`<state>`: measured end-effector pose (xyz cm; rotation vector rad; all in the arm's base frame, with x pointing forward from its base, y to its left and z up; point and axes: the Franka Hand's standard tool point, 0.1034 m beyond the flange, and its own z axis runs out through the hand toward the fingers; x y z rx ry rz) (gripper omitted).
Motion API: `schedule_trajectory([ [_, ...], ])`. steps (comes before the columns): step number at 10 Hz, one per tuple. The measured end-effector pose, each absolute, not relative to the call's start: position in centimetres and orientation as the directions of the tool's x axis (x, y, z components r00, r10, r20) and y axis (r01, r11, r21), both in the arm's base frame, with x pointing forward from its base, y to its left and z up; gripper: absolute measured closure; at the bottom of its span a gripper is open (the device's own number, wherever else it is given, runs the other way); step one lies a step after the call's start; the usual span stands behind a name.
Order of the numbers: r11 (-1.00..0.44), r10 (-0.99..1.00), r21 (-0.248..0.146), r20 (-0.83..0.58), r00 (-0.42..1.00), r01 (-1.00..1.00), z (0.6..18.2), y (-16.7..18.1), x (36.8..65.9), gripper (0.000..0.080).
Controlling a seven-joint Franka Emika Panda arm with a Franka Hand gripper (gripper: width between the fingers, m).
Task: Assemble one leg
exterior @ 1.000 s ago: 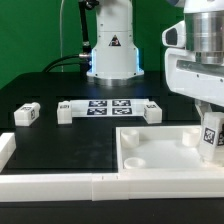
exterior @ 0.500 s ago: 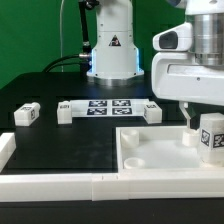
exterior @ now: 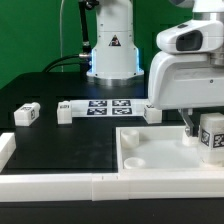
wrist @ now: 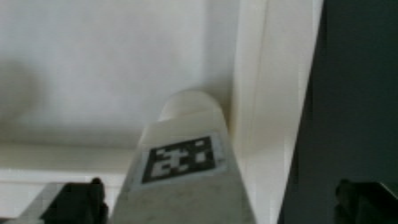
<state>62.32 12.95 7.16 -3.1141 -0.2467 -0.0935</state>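
Observation:
A white leg (exterior: pixel 212 138) with a black-and-white tag stands upright in the right corner of the large white tray-like top (exterior: pixel 150 152). My gripper (exterior: pixel 207 128) hangs over it, and one dark finger (exterior: pixel 188 124) shows just to the exterior view's left of the leg. In the wrist view the leg (wrist: pixel 182 170) stands between my two fingertips (wrist: pixel 75 202), with a gap on each side. The gripper (wrist: pixel 217 206) is open around the leg and not touching it. Three more legs lie on the black table (exterior: pixel 27 114) (exterior: pixel 65 112) (exterior: pixel 153 112).
The marker board (exterior: pixel 108 106) lies on the table between two of the loose legs. The robot base (exterior: pixel 112 50) stands behind it. White rails (exterior: pixel 60 184) run along the table's front edge.
The gripper has turned and opened wider and the finger now stands apart from the leg. The leg stays upright at the same spot in the tray-like top.

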Motion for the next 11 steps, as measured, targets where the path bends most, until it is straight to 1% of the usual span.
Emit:
schedule_trajectory([
  [1,-0.968,0.249,-0.005,0.061,0.967,0.25,7.13,12.74,62.33,0.0151],
  [2,-0.963,0.267,-0.005,0.061,0.962,0.268,7.11,12.75,62.31,0.0151],
  [3,-0.964,0.265,-0.005,0.061,0.962,0.266,7.11,12.76,62.3,0.0181],
  [4,-0.964,0.265,-0.005,0.061,0.962,0.266,7.1,12.75,62.3,0.0181],
  [5,-0.967,0.254,-0.006,0.061,0.965,0.255,7.1,12.77,62.29,0.0364],
  [6,-0.976,0.216,-0.008,0.061,0.974,0.217,7.1,12.74,62.3,0.0508],
  [7,-0.976,0.218,-0.008,0.061,0.974,0.219,7.09,12.73,62.3,0.0508],
  [8,-0.993,0.115,-0.023,0.059,0.992,0.116,7.06,12.68,62.28,0.0508],
  [9,-0.993,-0.109,-0.048,0.049,0.993,-0.107,7.03,12.53,62.28,0.0508],
  [11,-0.93,-0.365,-0.062,0.039,0.93,-0.362,7.03,12.53,62.33,0.0508],
])
